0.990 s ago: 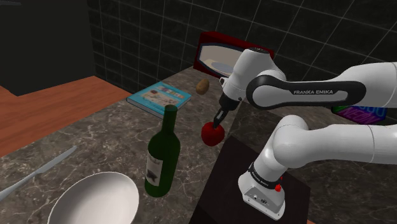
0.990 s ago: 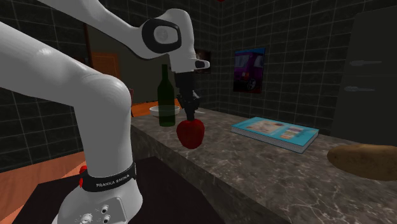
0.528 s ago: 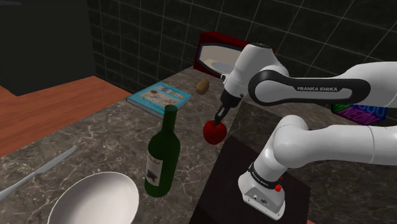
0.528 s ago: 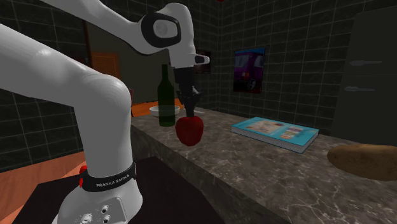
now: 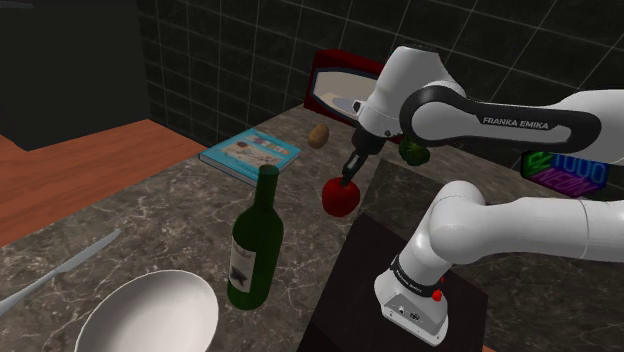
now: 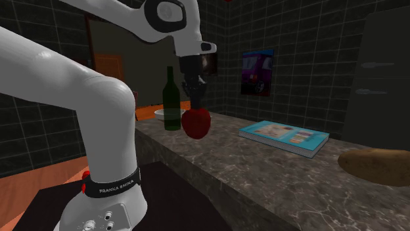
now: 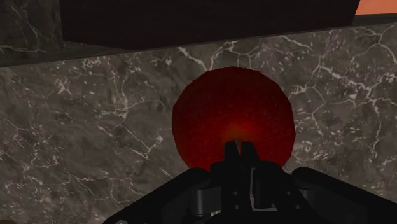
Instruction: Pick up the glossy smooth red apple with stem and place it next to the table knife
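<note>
**A:** What do we count here, biggest first?

**B:** One marble counter point(image 5: 150, 210). On it we see one white bowl point(image 5: 150, 315), one green bottle point(image 5: 255, 245) standing upright, one book point(image 5: 250, 153) lying flat, and one table knife point(image 5: 65, 263) at the shoulder view's left.

**A:** And the apple?

**B:** We count one red apple point(image 5: 340, 197). It hangs in the air above the counter, near the edge by the stand and well apart from the knife. The gripper point(image 5: 349, 175) has its fingers pinched almost together on the stem.
</note>
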